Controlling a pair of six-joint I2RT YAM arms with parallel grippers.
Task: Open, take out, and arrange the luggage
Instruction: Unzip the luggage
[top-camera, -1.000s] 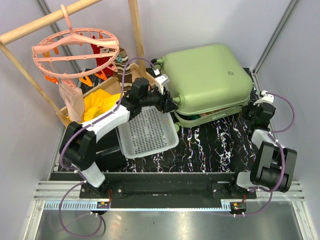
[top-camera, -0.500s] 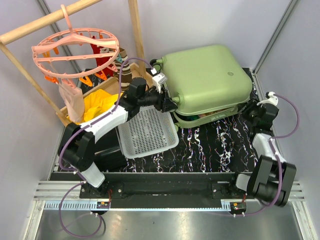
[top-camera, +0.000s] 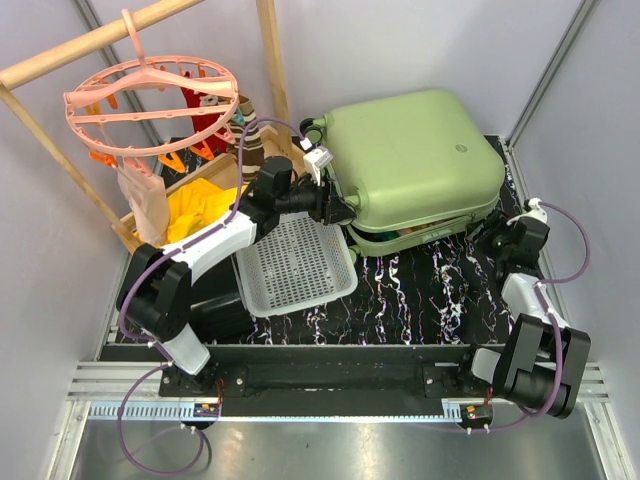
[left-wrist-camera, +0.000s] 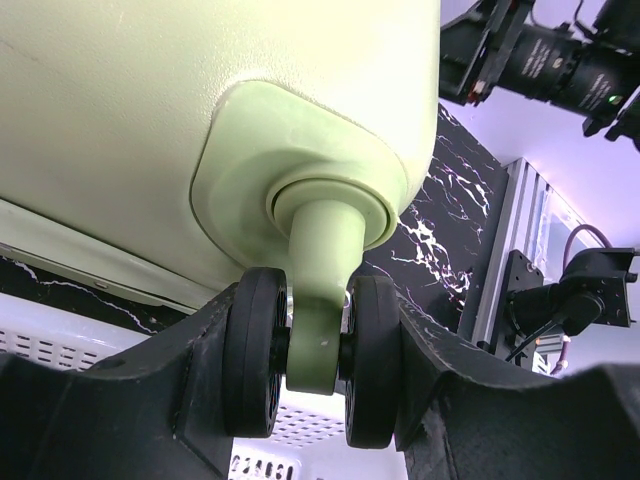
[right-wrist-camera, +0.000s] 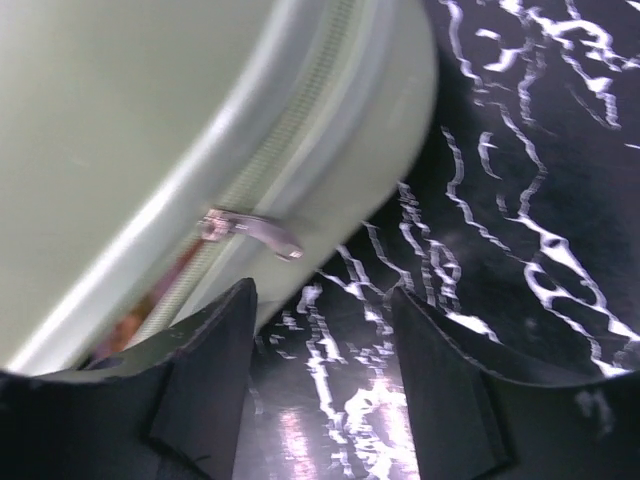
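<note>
Luggage (top-camera: 415, 160) lies flat on the far right half of the black marbled surface (top-camera: 430, 290), wheel end pointing left toward the white basket (top-camera: 295, 262), which sits just beside it on the near-left. The shell halves aren't flush: there's a gap along the near edge with something colourful inside, can't tell what. Left pincer (top-camera: 340, 208) is at the luggage's left near corner. The left wrist view shows it clamped on the twin caster wheel (left-wrist-camera: 312, 360), one finger pressed against each outer wheel face with the green stem between them. Right pincer (top-camera: 497, 240) is at the right near corner, low over the surface, released: the fingers (right-wrist-camera: 205, 360) stand apart with only marbled surface between them, gripping nothing. The metal zipper pull (right-wrist-camera: 250, 228) hangs off the zip track just beyond the fingertips, not touching them. The zip (right-wrist-camera: 290, 130) runs along the seam; lower down, a dark orange-brown gap shows through the seam. On the left, well clear of the luggage, are a wooden rack (top-camera: 270, 60), a pink round peg hanger (top-camera: 150, 100) and a yellow cloth (top-camera: 200, 210) below it.
</note>
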